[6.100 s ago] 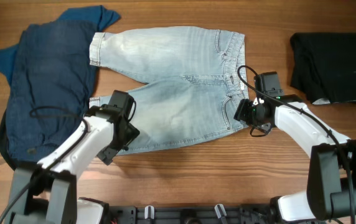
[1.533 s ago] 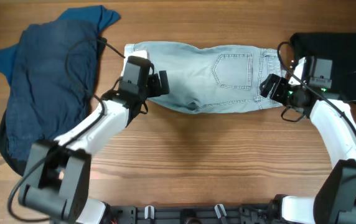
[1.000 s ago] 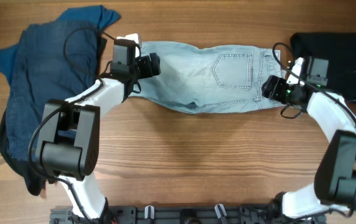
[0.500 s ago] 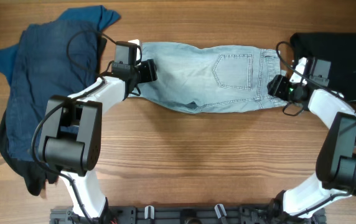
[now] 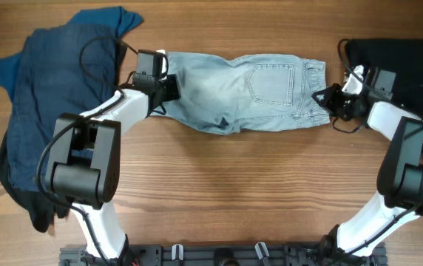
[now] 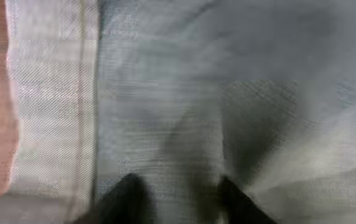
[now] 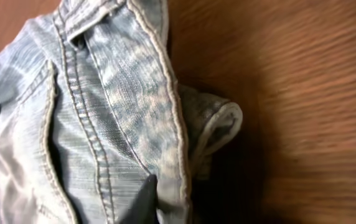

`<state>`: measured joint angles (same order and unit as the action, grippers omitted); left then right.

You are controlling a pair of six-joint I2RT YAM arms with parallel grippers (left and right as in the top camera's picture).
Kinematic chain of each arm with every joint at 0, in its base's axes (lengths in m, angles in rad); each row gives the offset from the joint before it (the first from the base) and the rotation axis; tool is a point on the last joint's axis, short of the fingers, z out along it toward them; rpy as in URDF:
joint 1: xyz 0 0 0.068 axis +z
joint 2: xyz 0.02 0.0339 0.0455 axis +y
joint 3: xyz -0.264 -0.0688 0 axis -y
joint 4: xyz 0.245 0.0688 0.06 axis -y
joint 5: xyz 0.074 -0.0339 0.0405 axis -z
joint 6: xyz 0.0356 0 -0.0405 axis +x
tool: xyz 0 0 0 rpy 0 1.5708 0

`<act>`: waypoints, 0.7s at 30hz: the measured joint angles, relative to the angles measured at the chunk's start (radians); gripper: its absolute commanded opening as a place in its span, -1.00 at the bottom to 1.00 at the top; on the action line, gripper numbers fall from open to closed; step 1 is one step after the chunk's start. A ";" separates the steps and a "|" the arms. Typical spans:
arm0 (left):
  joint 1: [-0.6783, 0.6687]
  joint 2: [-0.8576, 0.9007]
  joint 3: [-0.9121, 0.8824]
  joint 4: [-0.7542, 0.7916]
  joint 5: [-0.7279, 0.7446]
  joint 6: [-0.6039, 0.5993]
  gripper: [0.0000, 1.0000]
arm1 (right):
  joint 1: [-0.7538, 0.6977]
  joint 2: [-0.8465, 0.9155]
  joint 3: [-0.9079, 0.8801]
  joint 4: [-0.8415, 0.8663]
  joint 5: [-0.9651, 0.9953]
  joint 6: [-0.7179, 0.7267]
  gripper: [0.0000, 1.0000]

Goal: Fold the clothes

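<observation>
Overhead | folded jeans (image 5: 234, 92) by far edge — our left gripper (image 5: 171, 87) at hems (image 6: 53, 93), right gripper (image 5: 330, 100) at waistband (image 7: 165, 99), poised to halve them | jaws: we cannot tell

Pale-blue denim shorts (image 5: 237, 92) folded in half lengthwise, laid flat across far centre of counter (image 5: 219, 192). Back pocket facing up. Waistband at right end, bunched and curled over; leg hem at left end. Near edge rumpled, sagging at the middle. Dark navy clothes (image 5: 56, 96) heaped unfolded at far left. Black garment (image 5: 400, 70) folded at far right, just beside the waistband.
</observation>
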<state>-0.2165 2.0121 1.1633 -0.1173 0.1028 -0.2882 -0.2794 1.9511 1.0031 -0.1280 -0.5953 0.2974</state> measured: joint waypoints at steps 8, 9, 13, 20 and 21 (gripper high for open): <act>-0.003 0.000 0.008 -0.048 0.011 -0.003 0.82 | -0.015 -0.188 -0.001 -0.222 -0.034 0.011 -0.91; -0.007 -0.002 0.011 -0.055 0.021 -0.005 0.89 | -0.035 -0.217 0.013 -0.264 -0.037 0.008 -0.91; -0.028 -0.014 0.021 -0.063 0.090 -0.001 0.86 | -0.116 -0.249 0.054 -0.362 -0.055 -0.034 -0.92; -0.024 -0.015 0.024 -0.074 0.117 -0.001 0.89 | -0.128 -0.249 0.130 -0.494 -0.046 -0.121 -0.92; -0.024 -0.016 0.025 -0.081 0.123 -0.001 0.91 | -0.128 -0.249 0.160 -0.509 -0.043 -0.131 -0.92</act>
<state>-0.2401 1.9965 1.1881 -0.1986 0.2260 -0.2890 -0.4076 1.7016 1.1633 -0.6369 -0.6380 0.1661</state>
